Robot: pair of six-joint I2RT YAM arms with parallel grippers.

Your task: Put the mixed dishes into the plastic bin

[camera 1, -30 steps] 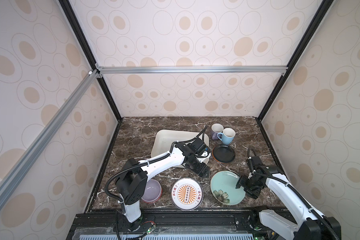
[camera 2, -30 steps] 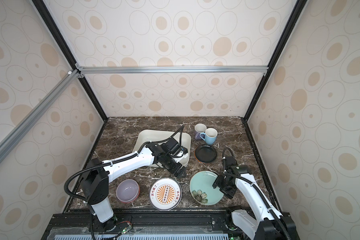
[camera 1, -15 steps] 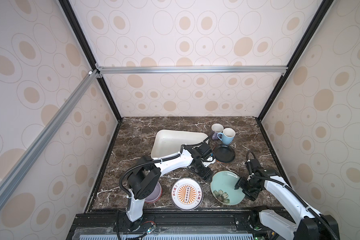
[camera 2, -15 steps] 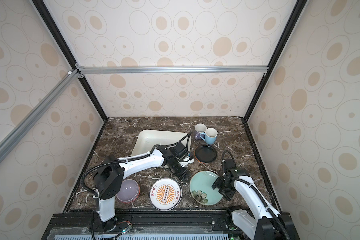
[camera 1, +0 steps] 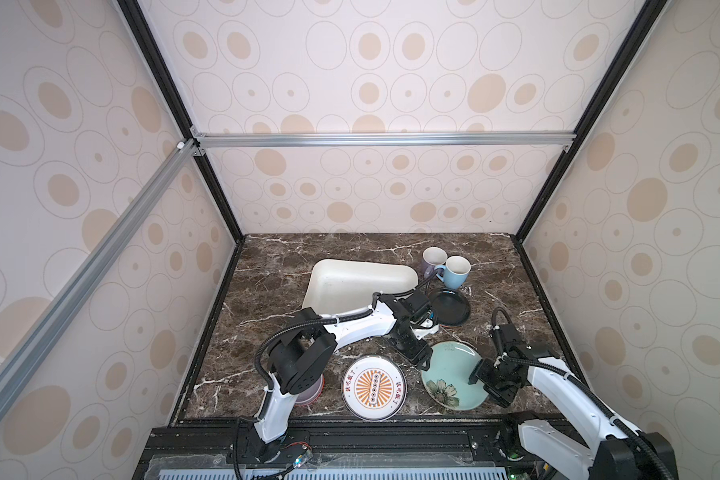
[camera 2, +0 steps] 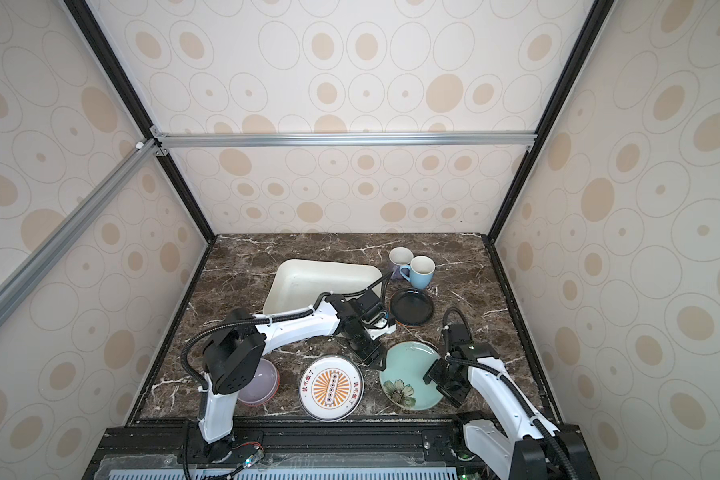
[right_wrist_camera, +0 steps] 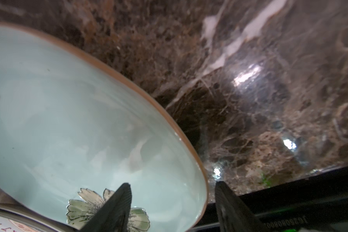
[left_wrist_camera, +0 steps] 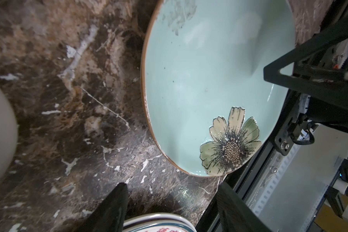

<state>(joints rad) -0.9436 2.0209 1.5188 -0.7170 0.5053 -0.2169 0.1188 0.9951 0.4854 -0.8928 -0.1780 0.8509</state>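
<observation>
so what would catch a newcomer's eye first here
The mint-green flowered plate at the front right of the table grabs you, with the left gripper and right gripper open on either side of it. Beside it lies the white plate with orange sunburst, and behind them stands the off-white plastic bin.

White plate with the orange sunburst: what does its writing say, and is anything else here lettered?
White round plate with orange sunburst: red Chinese characters either side of the sunburst, too small to read.
Black frame bar, right wrist view: pale code, upside down, too blurred to quote.
No other writing shows.
</observation>
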